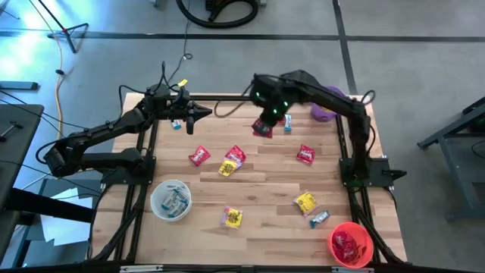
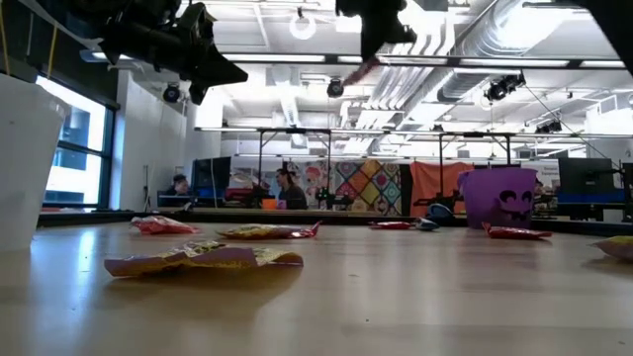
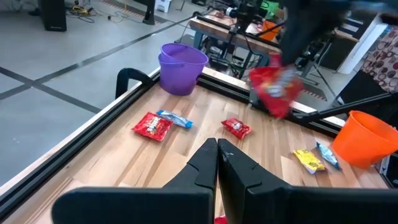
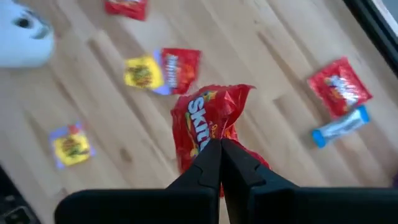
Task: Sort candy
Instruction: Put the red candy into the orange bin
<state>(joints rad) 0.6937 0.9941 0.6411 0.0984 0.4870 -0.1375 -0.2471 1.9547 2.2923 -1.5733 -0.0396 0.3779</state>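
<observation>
My right gripper hangs high over the table's far middle, shut on a red candy packet. My left gripper hovers shut and holding nothing above the far left, pointing toward the right arm. Loose candy lies flat on the wood: red packets, a red and yellow pair, yellow ones, and blue ones. My right gripper pinches the red packet by one crumpled end between its two fingers. The fingers come from above, pointing steeply down. The packet hangs below the fingertips, bent and lifted well clear of the table.
A purple bowl stands at the far right. At the near right a red bowl holds red candy. A clear white bowl at the near left holds blue candy. Black frame rails run along both table sides.
</observation>
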